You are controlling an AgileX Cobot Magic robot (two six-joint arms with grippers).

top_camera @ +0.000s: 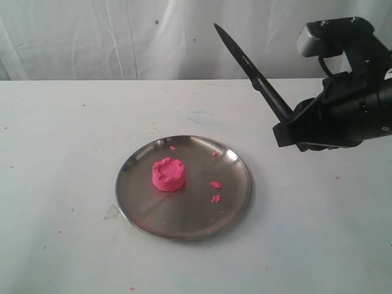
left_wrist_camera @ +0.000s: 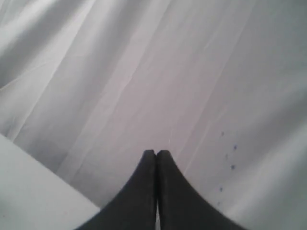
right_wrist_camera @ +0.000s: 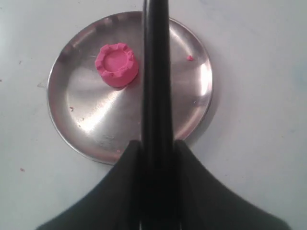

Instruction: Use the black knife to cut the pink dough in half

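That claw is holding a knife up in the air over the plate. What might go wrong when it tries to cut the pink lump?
The black knife is gripped by its handle end in the right claw, so pressing may twist it. The pink dough sits off-centre on the steel plate; a push might slide or tip the plate. Nothing steadies it: the left claw is shut and points away.
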